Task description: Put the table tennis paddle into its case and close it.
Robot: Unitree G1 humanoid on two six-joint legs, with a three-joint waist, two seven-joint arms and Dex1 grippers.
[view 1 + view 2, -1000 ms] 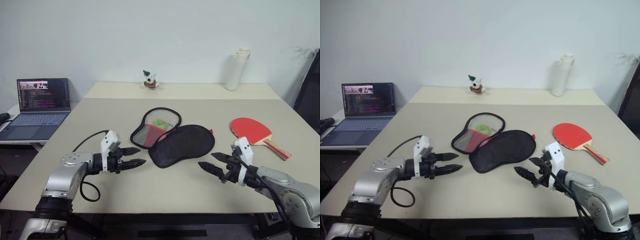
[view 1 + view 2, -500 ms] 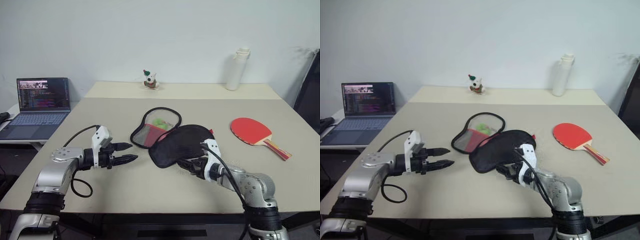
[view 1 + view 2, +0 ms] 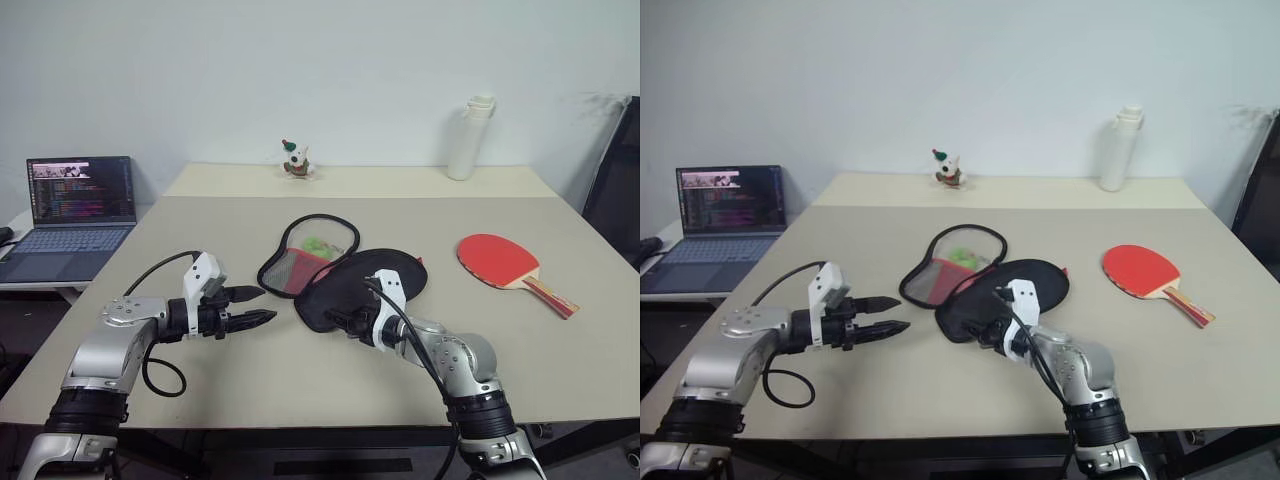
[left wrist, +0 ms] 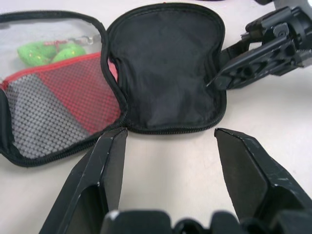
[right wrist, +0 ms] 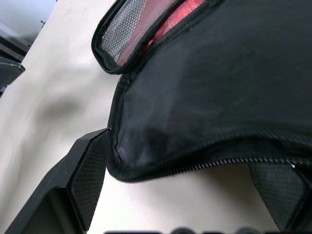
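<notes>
Right gripper point(image 3: 333, 322) at the opened case point(image 3: 345, 275), mid-desk.
Its fingers are spread around the black flap's near edge (contact unclear). The left gripper point(image 3: 258, 305), fingers parted and empty, hovers nearby. The table tennis paddle point(image 3: 504, 263) lies toward the desk's point(image 3: 300, 370) right edge.

You see the case point(image 4: 165, 68) as soft matt black cloth edged with a toothed zip; its opened half beside that carries red and grey mesh point(image 4: 53, 112) and a fuzzy green pom-pom point(image 4: 46, 51). The table point(image 3: 300, 385) under the case looks smooth, matt beige. Right of the case, the table tennis paddle point(image 3: 497, 260) shows dull red rubber and a handle that seems to be wood. The left gripper's fingers point(image 4: 243, 165) look like hard black plastic, faintly shiny.
</notes>
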